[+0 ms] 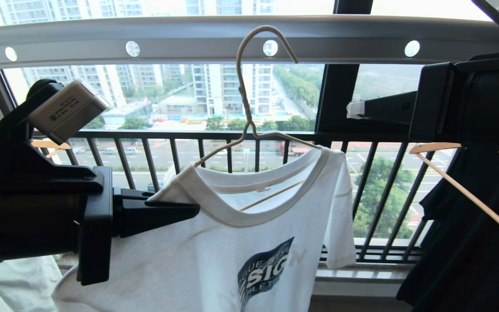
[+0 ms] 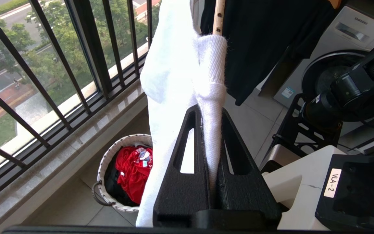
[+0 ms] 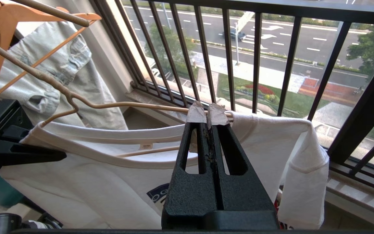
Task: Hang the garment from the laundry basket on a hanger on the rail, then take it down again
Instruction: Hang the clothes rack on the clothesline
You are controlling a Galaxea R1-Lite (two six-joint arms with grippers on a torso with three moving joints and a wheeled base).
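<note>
The garment, a white T-shirt with a blue chest print, hangs on the thin cream hanger. The hanger's hook shows against the rail. One shoulder sits on the hanger's arm; the other arm of the hanger runs in under the collar, into the other shoulder. My left gripper is shut on the garment at the shoulder on the left, with white cloth pinched between its jaws. My right gripper is shut on nothing, above the shoulder on the right. In the right wrist view its taped tips line up with the hanger wire. The laundry basket stands on the floor below.
A red cloth lies in the basket. The black window railing runs close behind the garment. A dark garment on a wooden hanger hangs at the right. A denim piece hangs at the left. A washing machine stands behind.
</note>
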